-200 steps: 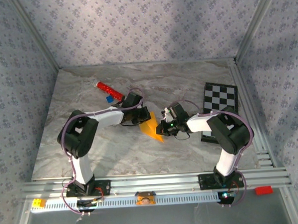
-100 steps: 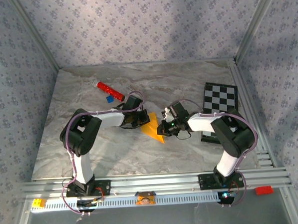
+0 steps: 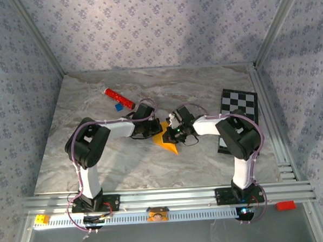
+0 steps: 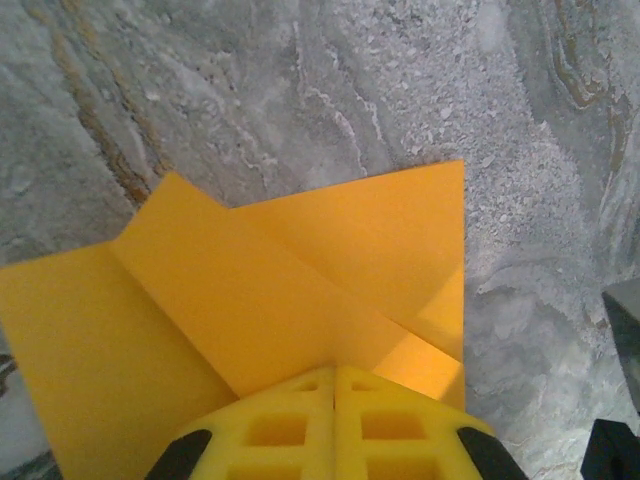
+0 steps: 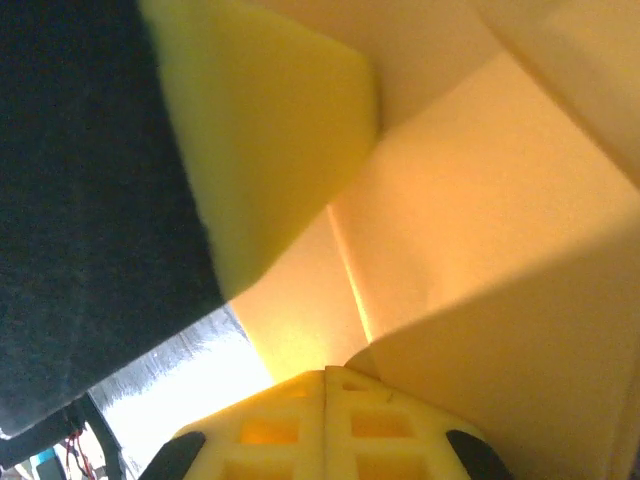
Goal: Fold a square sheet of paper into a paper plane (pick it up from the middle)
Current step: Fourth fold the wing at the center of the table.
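The square sheet of paper [image 3: 166, 141] lies folded on the marble table as a small orange-yellow creased shape, between the two grippers. In the left wrist view the paper [image 4: 300, 270] shows overlapping flaps and diagonal creases. My left gripper [image 3: 153, 131] is shut, and its yellow tips [image 4: 333, 370] rest on the paper's near edge. My right gripper [image 3: 171, 133] is also shut. Its tips [image 5: 325, 373] sit at a raised fold of the paper [image 5: 480, 180]. In the right wrist view the left gripper's yellow finger [image 5: 270, 120] stands close by at the upper left.
A red cylinder [image 3: 119, 98] and a small blue block [image 3: 118, 107] lie at the back left. A black-and-white checkered board [image 3: 238, 107] lies at the right, by the right arm's elbow. Patterned walls enclose the table.
The right gripper has moved left and slightly back over the paper, closing in on the left gripper. The visible paper looks smaller. The left gripper has hardly moved.
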Tool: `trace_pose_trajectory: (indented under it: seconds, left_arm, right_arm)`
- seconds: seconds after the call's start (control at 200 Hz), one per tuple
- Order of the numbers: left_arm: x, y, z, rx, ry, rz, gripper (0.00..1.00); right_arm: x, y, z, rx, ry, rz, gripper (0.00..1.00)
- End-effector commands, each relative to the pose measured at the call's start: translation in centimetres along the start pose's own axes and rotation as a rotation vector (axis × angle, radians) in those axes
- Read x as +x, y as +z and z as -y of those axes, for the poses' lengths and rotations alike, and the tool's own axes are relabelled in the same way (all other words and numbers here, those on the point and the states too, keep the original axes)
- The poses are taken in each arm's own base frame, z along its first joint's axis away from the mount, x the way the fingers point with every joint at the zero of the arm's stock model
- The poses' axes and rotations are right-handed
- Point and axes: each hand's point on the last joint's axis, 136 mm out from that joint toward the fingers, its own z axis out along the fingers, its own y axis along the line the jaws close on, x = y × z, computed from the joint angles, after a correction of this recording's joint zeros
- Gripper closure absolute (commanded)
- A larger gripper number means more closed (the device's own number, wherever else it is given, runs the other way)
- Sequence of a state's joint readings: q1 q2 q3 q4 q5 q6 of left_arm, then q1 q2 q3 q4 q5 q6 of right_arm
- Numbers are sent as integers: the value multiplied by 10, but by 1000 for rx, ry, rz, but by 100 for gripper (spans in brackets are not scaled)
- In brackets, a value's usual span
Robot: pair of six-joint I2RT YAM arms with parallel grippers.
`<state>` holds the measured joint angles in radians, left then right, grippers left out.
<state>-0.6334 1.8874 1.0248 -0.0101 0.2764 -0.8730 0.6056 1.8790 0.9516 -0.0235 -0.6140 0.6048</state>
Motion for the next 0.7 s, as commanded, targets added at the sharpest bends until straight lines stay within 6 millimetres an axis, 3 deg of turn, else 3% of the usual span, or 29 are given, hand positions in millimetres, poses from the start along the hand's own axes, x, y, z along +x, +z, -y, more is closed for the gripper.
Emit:
trace_pose_trajectory:
  seconds: [0.0, 0.28, 0.48, 0.695]
  left_arm:
    - [19, 9, -42, -132, -20, -48, 95]
    - [19, 10, -45, -140, -23, -50, 96]
    - [18, 11, -45, -142, -24, -50, 96]
    - [19, 10, -45, -141, -24, -49, 96]
  right_arm:
    - [22, 2, 17, 21, 40, -48, 97]
    - [35, -15, 10, -8, 26, -26, 94]
    - [49, -25, 17, -15, 36, -21, 93]
    - [79, -30, 35, -5, 57, -25, 93]
